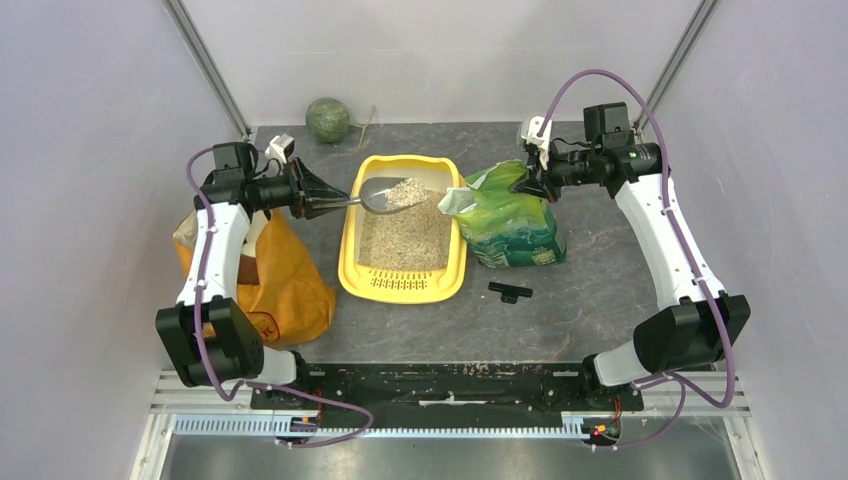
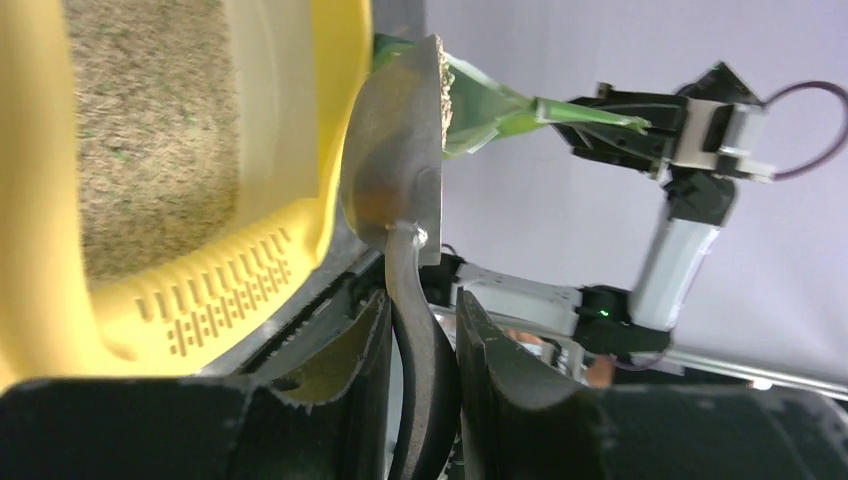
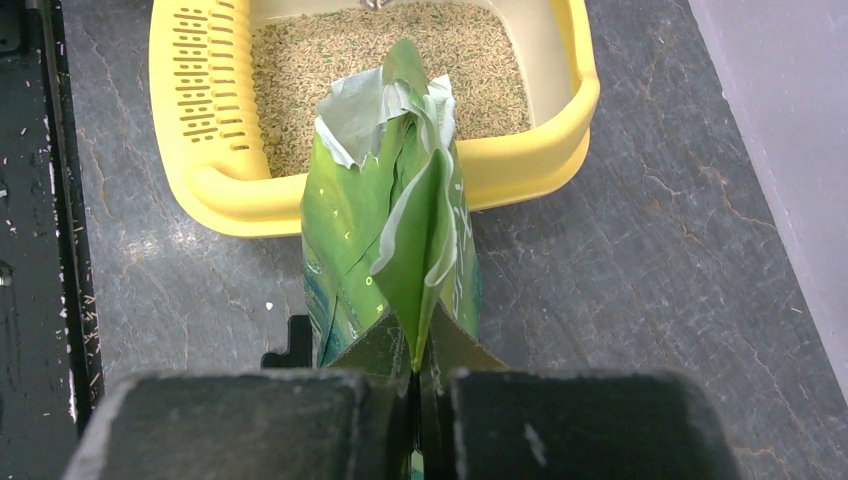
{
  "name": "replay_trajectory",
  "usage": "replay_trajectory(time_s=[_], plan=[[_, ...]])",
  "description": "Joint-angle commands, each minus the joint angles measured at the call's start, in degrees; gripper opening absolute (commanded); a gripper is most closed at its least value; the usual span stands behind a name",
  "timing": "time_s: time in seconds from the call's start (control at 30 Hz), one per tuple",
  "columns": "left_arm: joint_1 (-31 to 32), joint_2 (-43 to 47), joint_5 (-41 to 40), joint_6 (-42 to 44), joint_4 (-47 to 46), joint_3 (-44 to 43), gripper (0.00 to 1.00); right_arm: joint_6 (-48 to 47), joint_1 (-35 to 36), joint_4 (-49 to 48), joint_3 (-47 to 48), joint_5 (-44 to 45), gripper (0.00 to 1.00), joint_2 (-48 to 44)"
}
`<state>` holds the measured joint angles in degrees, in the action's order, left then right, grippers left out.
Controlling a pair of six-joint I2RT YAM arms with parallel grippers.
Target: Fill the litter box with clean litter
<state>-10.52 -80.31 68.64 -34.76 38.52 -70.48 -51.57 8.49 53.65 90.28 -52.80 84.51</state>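
Note:
The yellow litter box (image 1: pixel 349 272) lies mid-table with its grille end toward the arms, and clean litter (image 1: pixel 406 240) covers its floor. My left gripper (image 1: pixel 336 203) is shut on the handle of a grey scoop (image 1: pixel 383 192), which hovers over the box's far end heaped with litter. In the left wrist view the handle (image 2: pixel 421 345) sits pinched between the fingers, with the bowl (image 2: pixel 396 160) beside the box rim (image 2: pixel 300 150). My right gripper (image 1: pixel 528 183) is shut on the top edge of the green bag (image 1: pixel 512 228), right of the box. The right wrist view shows the bag (image 3: pixel 380 230) and the box (image 3: pixel 520 160) beyond it.
An orange shopping bag (image 1: pixel 285 285) slumps under the left arm, close to the box's left side. A green ball (image 1: pixel 327 119) rests at the back wall. A small black piece (image 1: pixel 510 291) lies in front of the green bag. Pale walls close in both sides.

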Motion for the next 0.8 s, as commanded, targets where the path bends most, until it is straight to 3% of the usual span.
replay_trajectory(time_s=[0.0, 0.3, 0.77], plan=[[0.08, 1.12, -7.96, 13.95, 13.31, -5.58, 0.02, -0.06, 0.47, -5.92, 4.35, -2.62, 0.00, -1.23], [3.90, 1.66, -24.54, 18.52, 18.57, -9.78, 0.02, -0.20, 0.46, -6.43, 3.42, -1.28, 0.00, -1.73], [28.87, 6.55, -57.97, 28.02, 16.53, -14.11, 0.02, 0.13, 0.43, -7.11, 1.97, -0.55, 0.00, -3.17]])
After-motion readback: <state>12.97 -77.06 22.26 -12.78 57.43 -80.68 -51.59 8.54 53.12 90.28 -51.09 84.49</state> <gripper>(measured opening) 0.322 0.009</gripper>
